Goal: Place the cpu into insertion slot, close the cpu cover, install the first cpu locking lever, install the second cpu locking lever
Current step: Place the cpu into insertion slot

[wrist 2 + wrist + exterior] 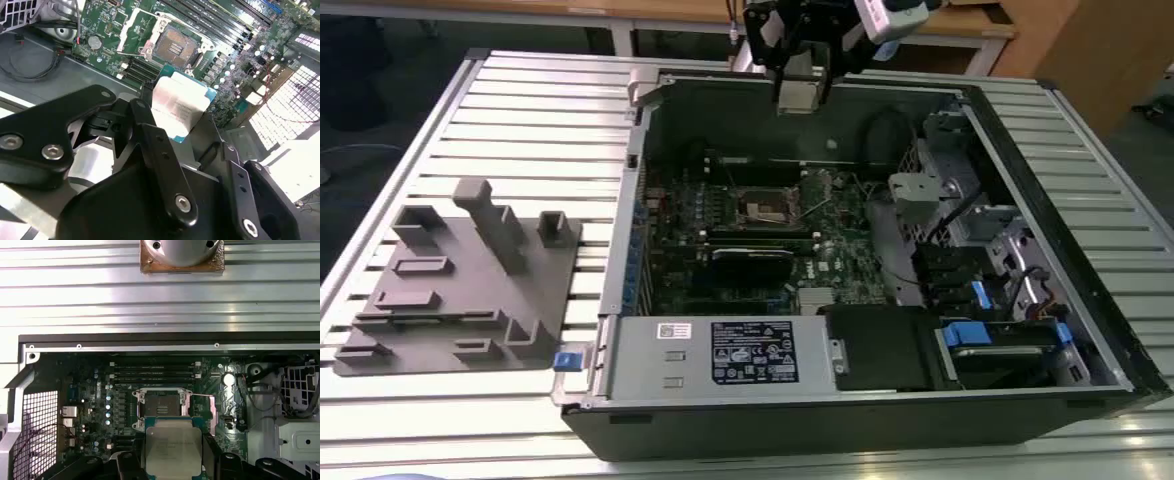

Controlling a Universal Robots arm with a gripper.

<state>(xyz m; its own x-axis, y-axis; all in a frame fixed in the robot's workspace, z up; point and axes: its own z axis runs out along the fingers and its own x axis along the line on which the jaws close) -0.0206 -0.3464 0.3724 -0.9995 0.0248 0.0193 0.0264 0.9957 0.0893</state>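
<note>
A big metal table point(520, 100) with long ridges holds a black case point(854, 410) that lies open on its side. On the table, at the exterior view's left of the case, sits a grey tray point(454, 290) with blocks and holes. Inside the case is a green board point(841, 260), and near the front wall is a grey box point(654, 350) with a black and white label point(751, 351); its writing is too small to read. The gripper point(801, 95) hangs high over the far wall of the case. In both wrist views its black fingers point(150, 130) pinch the cpu point(172, 447) by two sides, so the cpu is up in the air, well apart from the board. The cpu has a shiny grey top, a blue-green edge and faint print that I cannot read. Below it, the slot point(161, 406) is bare, with its brown pins in sight. The cover point(126, 31) is flipped up, open, beside the slot.
</note>
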